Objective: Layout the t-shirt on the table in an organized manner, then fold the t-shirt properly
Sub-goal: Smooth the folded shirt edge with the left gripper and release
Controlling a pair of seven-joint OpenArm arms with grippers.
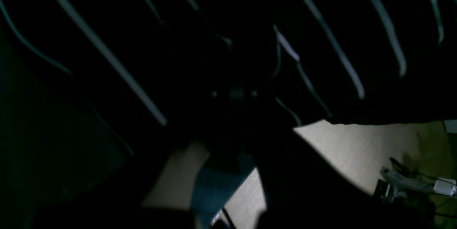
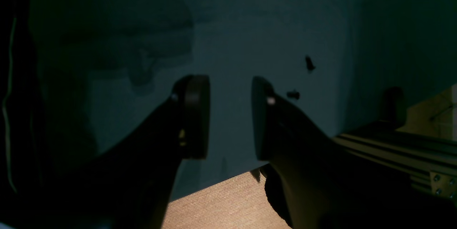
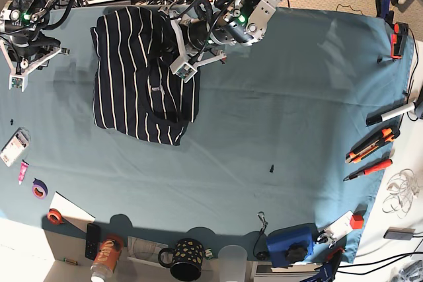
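The t-shirt (image 3: 132, 77), dark with thin white stripes, lies partly folded at the back left of the teal table (image 3: 277, 110). My left gripper (image 3: 182, 41) is above the shirt's upper right part. In the left wrist view the striped t-shirt (image 1: 107, 50) fills the frame. There the left gripper (image 1: 234, 95) is in deep shadow, jaws close together with puckered fabric at them. My right gripper (image 2: 230, 115) stands open over bare table (image 2: 250, 25), nothing between its pads. In the base view the right gripper (image 3: 26, 67) is left of the shirt, apart from it.
A marker (image 3: 390, 115) and two box cutters (image 3: 370, 144) lie at the right edge. A black pin (image 3: 271, 167) sticks in the cloth. A mug (image 3: 187, 255), a can (image 3: 106, 259) and tape rolls (image 3: 39, 189) line the front. Two pins (image 2: 310, 63) sit beyond the right gripper.
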